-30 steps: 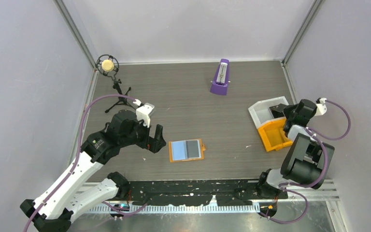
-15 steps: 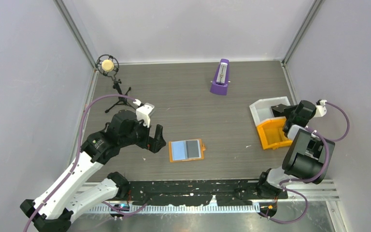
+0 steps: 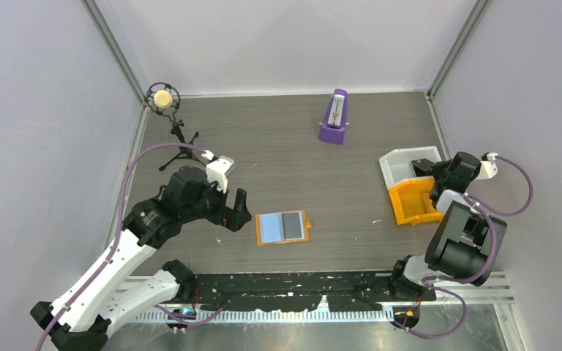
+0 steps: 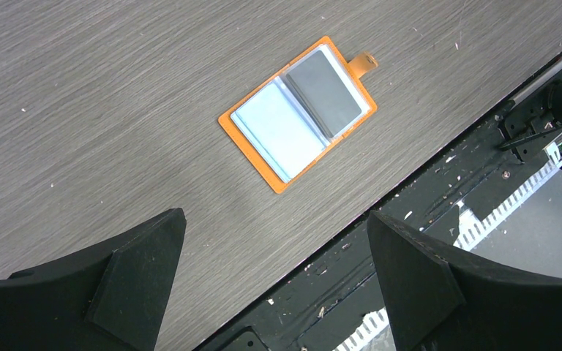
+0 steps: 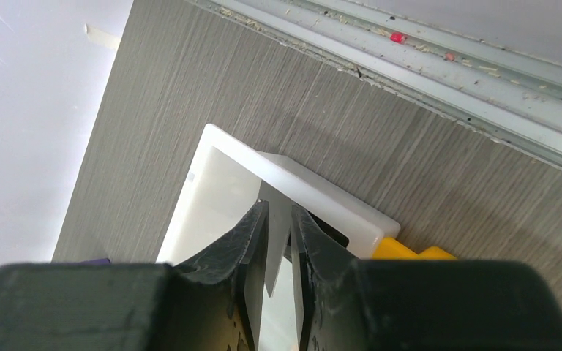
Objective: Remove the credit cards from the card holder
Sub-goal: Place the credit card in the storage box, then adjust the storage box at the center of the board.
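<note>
The orange card holder (image 3: 306, 218) lies open on the table, with a light blue card (image 3: 268, 228) and a grey card (image 3: 293, 226) in its pockets. In the left wrist view the holder (image 4: 363, 63) shows the blue card (image 4: 282, 131) and the grey card (image 4: 324, 91). My left gripper (image 3: 233, 212) hovers just left of the holder, wide open and empty (image 4: 272, 216). My right gripper (image 3: 418, 167) is over the white bin (image 3: 394, 168). Its jaws (image 5: 279, 208) stand a narrow slit apart with nothing between them. A black card (image 5: 338, 238) lies in the bin.
An orange plastic bin (image 3: 410, 206) sits against the white bin (image 5: 212, 190) at the right. A purple metronome (image 3: 334, 117) stands at the back. A microphone on a small tripod (image 3: 165, 99) stands at the back left. A black strip runs along the table's near edge (image 4: 424, 197).
My right gripper has stayed over the white bin, and the two bins have turned a little. The left arm and the card holder have not moved.
</note>
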You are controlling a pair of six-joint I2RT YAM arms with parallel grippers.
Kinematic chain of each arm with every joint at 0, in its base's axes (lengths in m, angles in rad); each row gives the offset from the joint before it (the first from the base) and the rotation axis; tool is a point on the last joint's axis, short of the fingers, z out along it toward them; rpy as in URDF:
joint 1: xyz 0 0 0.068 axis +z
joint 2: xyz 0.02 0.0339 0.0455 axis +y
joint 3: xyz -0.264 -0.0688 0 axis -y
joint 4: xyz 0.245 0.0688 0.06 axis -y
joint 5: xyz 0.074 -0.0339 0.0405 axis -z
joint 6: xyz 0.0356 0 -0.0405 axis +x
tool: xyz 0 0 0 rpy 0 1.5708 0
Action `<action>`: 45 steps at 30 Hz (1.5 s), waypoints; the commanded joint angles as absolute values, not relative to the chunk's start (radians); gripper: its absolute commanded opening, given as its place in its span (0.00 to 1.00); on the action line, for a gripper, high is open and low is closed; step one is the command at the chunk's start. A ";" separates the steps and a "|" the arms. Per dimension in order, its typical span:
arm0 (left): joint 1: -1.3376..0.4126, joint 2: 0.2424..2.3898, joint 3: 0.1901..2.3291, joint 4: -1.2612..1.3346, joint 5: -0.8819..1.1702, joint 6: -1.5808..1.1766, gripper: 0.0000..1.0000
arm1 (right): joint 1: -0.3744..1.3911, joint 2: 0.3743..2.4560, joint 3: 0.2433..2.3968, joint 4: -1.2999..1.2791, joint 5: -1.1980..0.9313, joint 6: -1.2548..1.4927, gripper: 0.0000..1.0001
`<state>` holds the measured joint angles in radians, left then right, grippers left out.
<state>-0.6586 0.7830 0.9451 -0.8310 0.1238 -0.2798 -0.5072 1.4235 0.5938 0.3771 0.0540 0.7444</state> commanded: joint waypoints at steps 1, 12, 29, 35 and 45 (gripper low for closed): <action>-0.654 0.764 0.951 -0.828 0.109 -0.265 1.00 | -0.520 1.345 0.641 0.317 0.123 0.724 0.26; -0.655 0.750 0.948 -0.824 0.109 -0.262 1.00 | -0.522 1.287 0.721 0.158 0.140 0.690 0.28; -0.655 0.733 0.945 -0.817 0.132 -0.268 1.00 | -0.234 1.210 0.850 -0.267 -0.035 0.461 0.25; -0.655 0.727 0.942 -0.816 0.140 -0.270 1.00 | -0.035 1.165 0.763 -0.291 -0.011 0.498 0.24; -0.660 0.732 0.940 -0.808 0.161 -0.272 1.00 | 0.000 0.992 0.604 -0.431 -0.008 0.683 0.19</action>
<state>-0.6590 0.7391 0.9440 -0.8299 0.1417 -0.2798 -0.0002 1.0786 0.6216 -0.3710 -0.0292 0.6094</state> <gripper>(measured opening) 0.995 0.196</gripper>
